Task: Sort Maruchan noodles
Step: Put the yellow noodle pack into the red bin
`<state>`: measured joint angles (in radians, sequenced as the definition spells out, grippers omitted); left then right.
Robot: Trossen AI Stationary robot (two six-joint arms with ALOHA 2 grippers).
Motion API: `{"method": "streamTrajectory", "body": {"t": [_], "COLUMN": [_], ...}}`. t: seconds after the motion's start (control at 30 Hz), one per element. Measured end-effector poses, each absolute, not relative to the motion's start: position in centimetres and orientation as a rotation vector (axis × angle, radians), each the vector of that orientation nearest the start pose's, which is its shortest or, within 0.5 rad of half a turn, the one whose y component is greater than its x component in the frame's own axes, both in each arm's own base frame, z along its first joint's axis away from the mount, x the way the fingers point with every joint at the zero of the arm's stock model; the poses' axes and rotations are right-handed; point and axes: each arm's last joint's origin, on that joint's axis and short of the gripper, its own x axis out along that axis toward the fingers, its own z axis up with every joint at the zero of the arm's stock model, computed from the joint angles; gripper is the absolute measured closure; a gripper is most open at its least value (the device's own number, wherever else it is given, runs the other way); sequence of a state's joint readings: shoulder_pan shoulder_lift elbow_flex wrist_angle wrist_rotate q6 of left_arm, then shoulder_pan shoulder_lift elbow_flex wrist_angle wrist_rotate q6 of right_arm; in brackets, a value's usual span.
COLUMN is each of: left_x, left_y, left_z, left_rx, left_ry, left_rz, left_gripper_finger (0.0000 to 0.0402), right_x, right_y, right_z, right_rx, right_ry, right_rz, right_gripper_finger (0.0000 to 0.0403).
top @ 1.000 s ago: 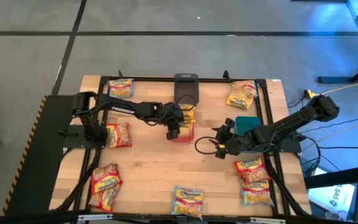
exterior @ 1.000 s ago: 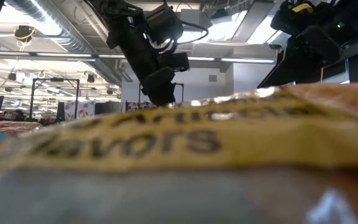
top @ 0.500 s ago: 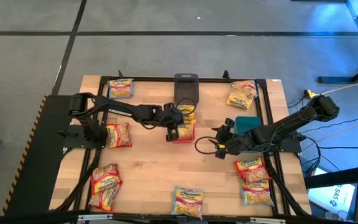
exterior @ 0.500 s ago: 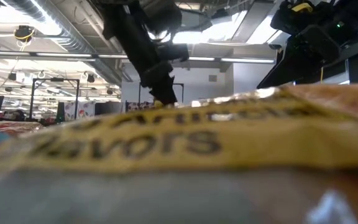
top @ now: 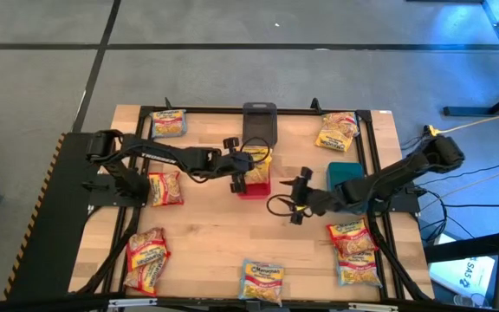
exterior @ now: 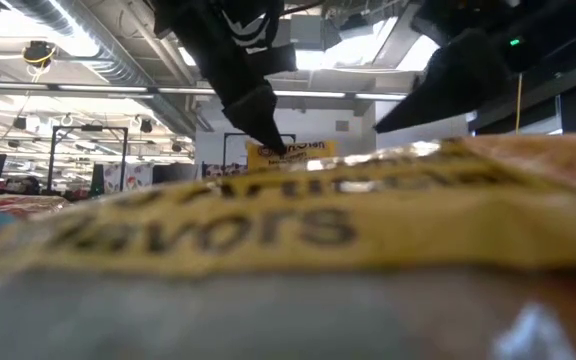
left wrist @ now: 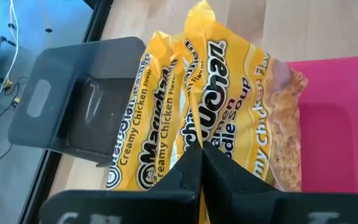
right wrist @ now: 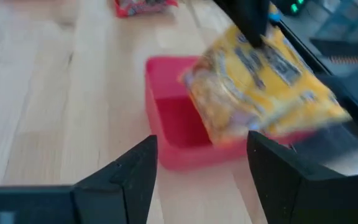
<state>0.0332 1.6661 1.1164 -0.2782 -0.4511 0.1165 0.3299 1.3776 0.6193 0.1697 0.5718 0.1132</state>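
My left gripper (top: 242,177) is shut on a yellow Maruchan noodle packet (top: 259,161) above the red bin (top: 252,191) at the table's middle. The left wrist view shows the packet (left wrist: 229,106) crumpled, with the red bin (left wrist: 347,124) under it and the grey bin (left wrist: 67,106) beyond. My right gripper (top: 294,204) stands open just right of the red bin and faces it, with the bin (right wrist: 179,134) and the held packet (right wrist: 266,81) ahead of its fingers. Several more packets lie flat around the table's edges. My left gripper pinches the packet's near end (left wrist: 197,146) between its two fingers, where the wrapper bunches into folds. The fingers slant down from the table's left side. The packet sticks out past the fingertips, tilted and lifted over the red bin; the low view shows the packet (exterior: 290,150) at the fingertip.
The grey bin (top: 260,117) sits at the far middle and a teal bin (top: 346,172) at the right. Packets lie at the far left (top: 169,122), left (top: 165,187), near left (top: 145,258), near middle (top: 262,280), far right (top: 336,132) and near right (top: 352,236).
My left gripper has risen and tipped over the red bin, lifting the yellow packet, which now shows at its tip in the low view. My right gripper has moved toward the table's left, closer to the red bin, still open.
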Motion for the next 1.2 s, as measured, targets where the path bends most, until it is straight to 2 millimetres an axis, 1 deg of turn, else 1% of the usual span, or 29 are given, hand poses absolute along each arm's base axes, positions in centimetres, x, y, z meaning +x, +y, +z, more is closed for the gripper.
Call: {"method": "streamTrajectory", "body": {"t": [0.17,0.27,0.4,0.53,0.7,0.83,0.93,1.1,1.2], "left_x": [34.8,34.8,34.8,34.8,34.9,34.9,34.9,35.1,35.1], "left_y": [2.5,2.5,2.5,2.5,2.5,2.5,2.4,2.2,2.1], "left_z": [22.0,22.0,22.0,22.1,22.1,22.1,22.1,22.1,22.1], "left_rx": [0.28,0.28,0.28,0.28,0.279,0.279,0.277,0.251,0.241], "left_ry": [0.843,0.843,0.843,0.841,0.837,0.834,0.834,0.826,0.823], "left_rz": [0.41,0.41,0.41,0.411,0.411,0.412,0.401,0.304,0.281], "left_gripper_finger": [0.0401,0.0401,0.0401,0.0401,0.0401,0.0401,0.0401,0.0401,0.0401], "right_x": [28.1,29.3,30.4,31.5,32.9,33.5,33.6,33.5,33.5], "right_y": [5.2,3.4,1.3,-0.2,-0.6,-0.7,-0.8,-1.0,-1.0], "right_z": [17.4,16.5,15.2,14.1,12.8,12.6,12.5,12.4,12.4], "right_rx": [-0.163,-0.145,-0.138,-0.161,-0.232,-0.302,-0.348,-0.39,-0.401], "right_ry": [0.464,0.446,0.423,0.437,0.475,0.51,0.547,0.584,0.588], "right_rz": [-0.184,-0.145,-0.106,-0.078,-0.05,-0.094,-0.145,-0.167,-0.165], "right_gripper_finger": [0.019,0.0203,0.0251,0.031,0.0367,0.0394,0.0401,0.0398,0.0398]}}
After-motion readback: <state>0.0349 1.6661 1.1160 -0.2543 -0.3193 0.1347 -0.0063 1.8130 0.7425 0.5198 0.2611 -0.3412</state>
